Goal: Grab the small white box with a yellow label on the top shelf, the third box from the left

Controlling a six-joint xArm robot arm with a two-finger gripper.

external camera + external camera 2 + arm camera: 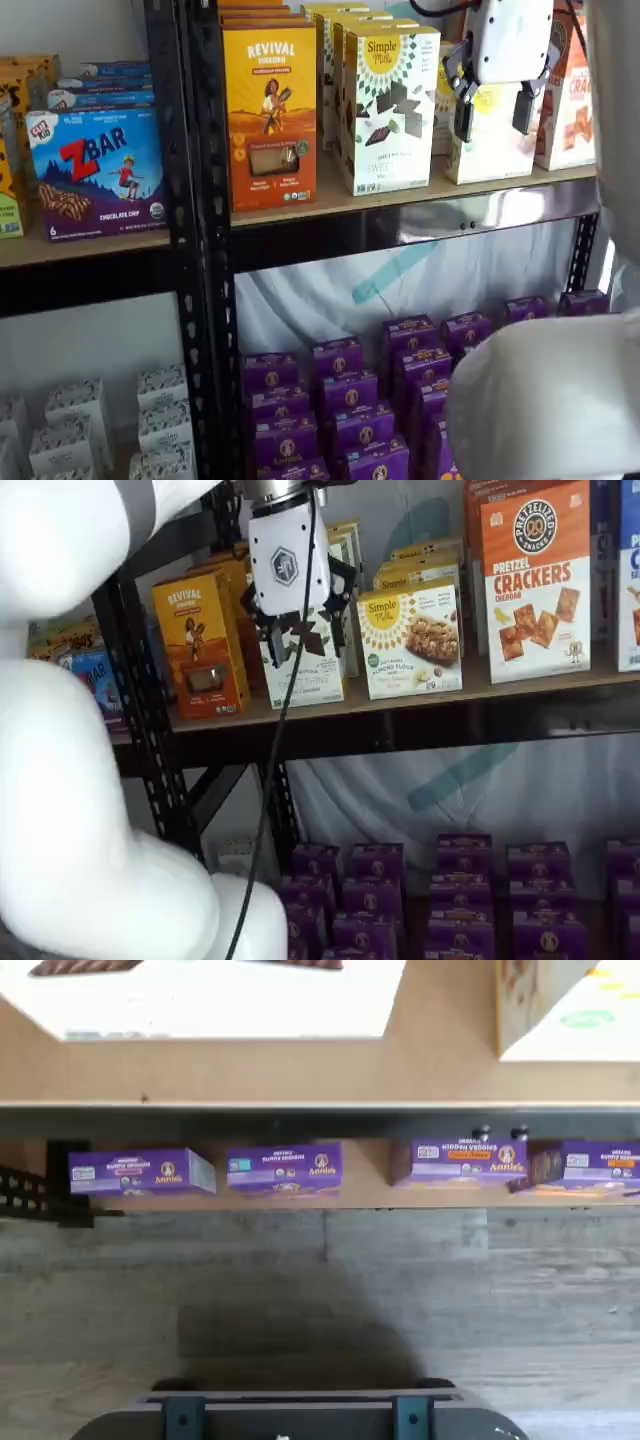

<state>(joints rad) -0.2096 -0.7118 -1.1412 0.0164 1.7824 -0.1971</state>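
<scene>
The white arm casing [70, 780] lies nearest the camera in both shelf views, blocking a good part of each. Beyond it the hand [493, 112] hangs in front of the top shelf [420, 212], its two black fingers set apart with a plain gap between them and nothing held.

The small white box [410, 640], with its yellow round logo, stands upright on the top shelf between the taller white box printed with dark pieces [385, 105] and the orange-and-white crackers box [535, 580]. In one shelf view the hand partly covers it; in the other the hand appears in front of the taller box, so exact alignment cannot be confirmed.

Judgement: the approach step is in hand; no contact yet. The next move calls for centring the fingers on the small box's narrow width, clear of both neighbours, then advancing and closing.

The surface is a light tan board with a shiny metal front rail, held in black perforated uprights [190, 200]. The wrist view shows the board's edge from above, with purple boxes [285, 1168] on the level below and grey plank flooring [320, 1280].
</scene>
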